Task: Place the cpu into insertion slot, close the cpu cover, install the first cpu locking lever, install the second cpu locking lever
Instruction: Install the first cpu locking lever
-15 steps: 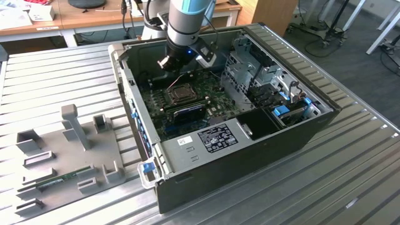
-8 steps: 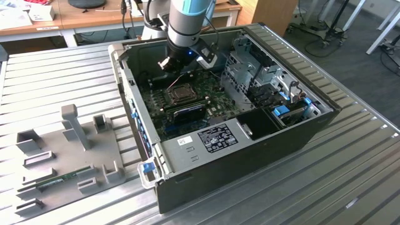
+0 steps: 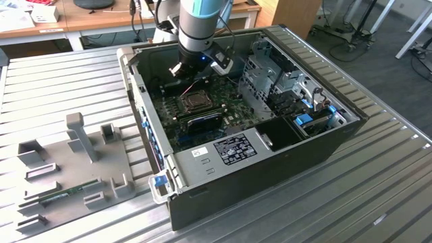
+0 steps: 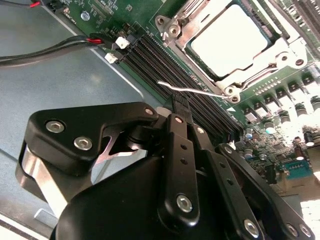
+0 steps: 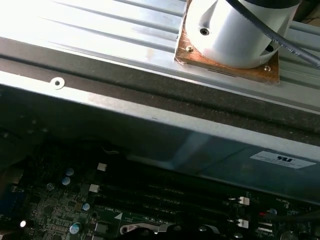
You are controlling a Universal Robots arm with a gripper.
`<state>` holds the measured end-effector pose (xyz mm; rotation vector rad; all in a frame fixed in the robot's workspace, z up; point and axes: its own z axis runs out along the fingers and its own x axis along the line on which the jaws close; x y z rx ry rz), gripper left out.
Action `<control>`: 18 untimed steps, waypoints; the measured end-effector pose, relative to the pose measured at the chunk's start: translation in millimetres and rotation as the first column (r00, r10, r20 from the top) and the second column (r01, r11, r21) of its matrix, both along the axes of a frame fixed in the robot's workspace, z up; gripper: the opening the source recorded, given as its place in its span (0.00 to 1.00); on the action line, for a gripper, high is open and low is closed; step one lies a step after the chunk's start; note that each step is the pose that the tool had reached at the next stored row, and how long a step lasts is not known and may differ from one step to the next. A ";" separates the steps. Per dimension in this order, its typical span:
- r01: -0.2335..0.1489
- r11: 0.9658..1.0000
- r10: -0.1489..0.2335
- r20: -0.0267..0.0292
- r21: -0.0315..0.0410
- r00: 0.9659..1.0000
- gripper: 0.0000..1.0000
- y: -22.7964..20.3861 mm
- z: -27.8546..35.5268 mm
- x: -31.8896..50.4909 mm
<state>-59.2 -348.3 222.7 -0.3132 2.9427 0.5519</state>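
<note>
Slatted table (image 3: 60,76), exterior view, cpu (image 4: 232,42) in cpu cover (image 4: 270,57), second wrist view

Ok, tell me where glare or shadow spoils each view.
Second wrist view: glare washes the chip out to plain white. First wrist view: the table slats flare bright, while the circuit board sits in deep shadow. Exterior view: the table slats at left shine bright, while the gripper inside the case is in dark shadow.

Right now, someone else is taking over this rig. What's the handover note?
Gripper: low inside the case, nearest a locking lever.
cpu: seated in the insertion slot.
cpu cover: down over it, pale chip face showing through its window.
Done: cpu placed, cover closed.
Left: that locking lever juts out over the memory slots and looks unlatched. I cannot tell the other lever's state.
</note>
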 end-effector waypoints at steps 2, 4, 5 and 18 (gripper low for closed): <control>0.000 1.000 0.000 0.001 0.000 1.000 0.10 -1.8 0.0 -0.5; 0.000 1.000 0.000 0.001 0.000 1.000 0.10 -2.3 0.0 -0.5; 0.000 1.000 0.000 0.001 0.000 1.000 0.10 -2.4 0.0 -0.5; 0.000 1.000 0.000 -0.034 0.000 0.999 0.10 -4.9 -0.4 0.1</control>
